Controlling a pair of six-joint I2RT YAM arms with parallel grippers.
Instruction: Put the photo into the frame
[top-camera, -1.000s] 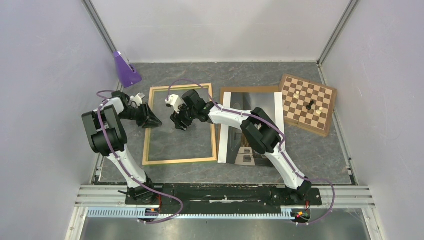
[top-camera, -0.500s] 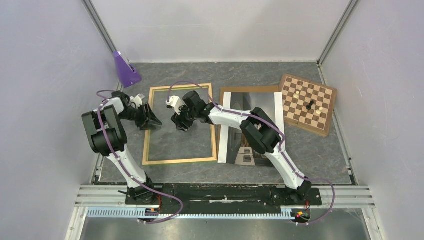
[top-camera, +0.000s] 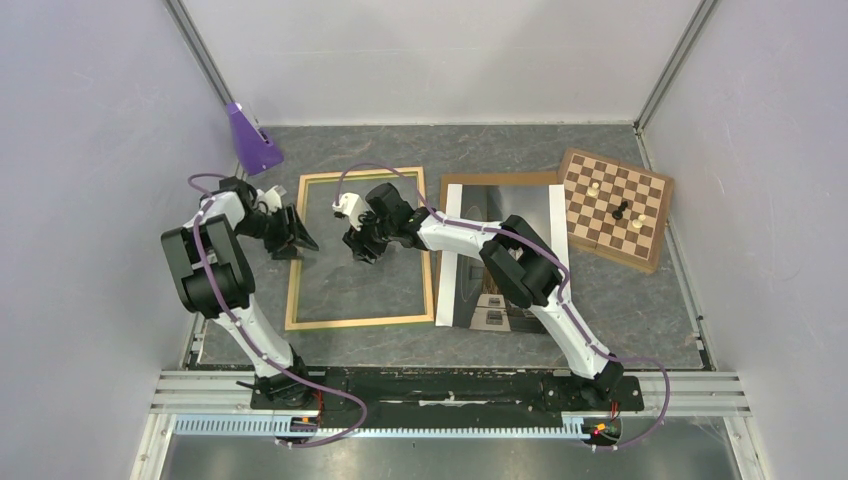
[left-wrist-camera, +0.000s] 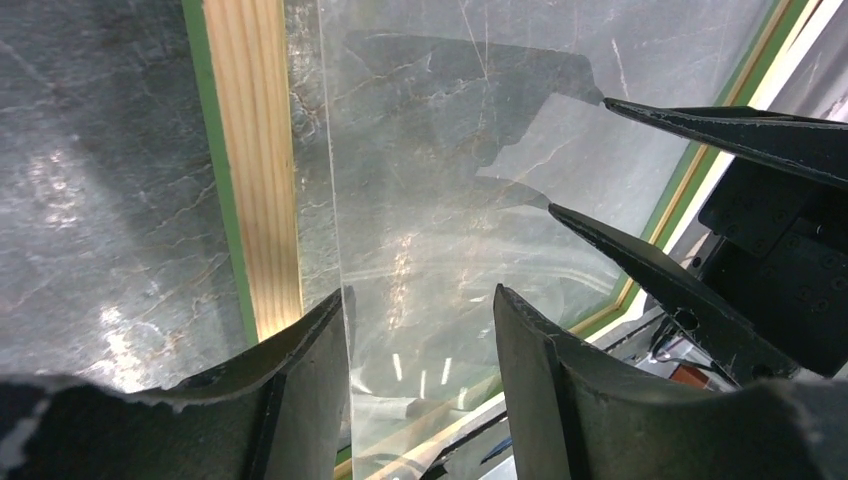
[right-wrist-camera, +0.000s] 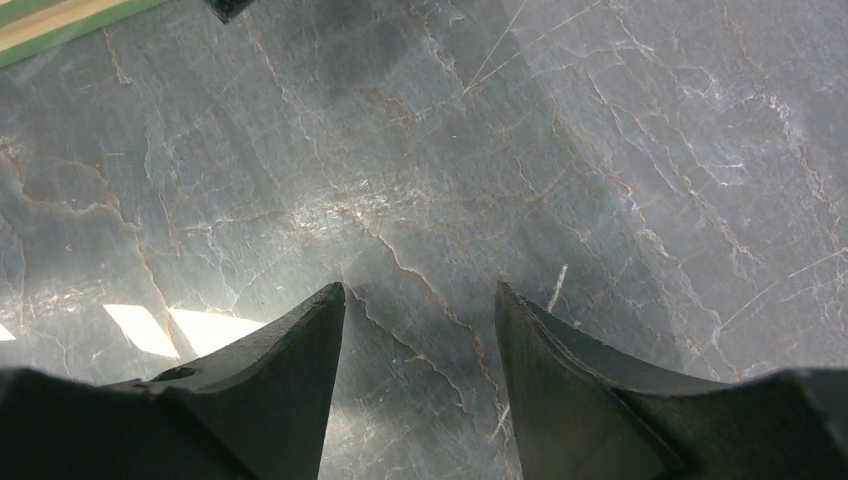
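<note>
The frame (top-camera: 360, 322) lies flat left of the table's centre, pale wood face up. In the left wrist view its left rail (left-wrist-camera: 265, 170) shows a green edge. A clear pane (left-wrist-camera: 450, 150) sits in its opening, edge just inside that rail. My left gripper (top-camera: 298, 236) hovers at the left rail, open (left-wrist-camera: 418, 295), the pane's edge close to its left finger. My right gripper (top-camera: 358, 246) is open (right-wrist-camera: 419, 285) over the opening, holding nothing. The photo (top-camera: 465, 285) lies dark side up to the frame's right, partly under my right arm.
A brown hardboard panel (top-camera: 500, 179) shows beyond the photo's far edge. A chessboard (top-camera: 615, 208) with a few pieces sits at the back right. A purple object (top-camera: 252, 140) stands at the back left corner. Walls close in on both sides.
My left gripper's jaws have spread apart and it has drifted slightly left and away. My right gripper has come down a little; frame and photo stayed put.
</note>
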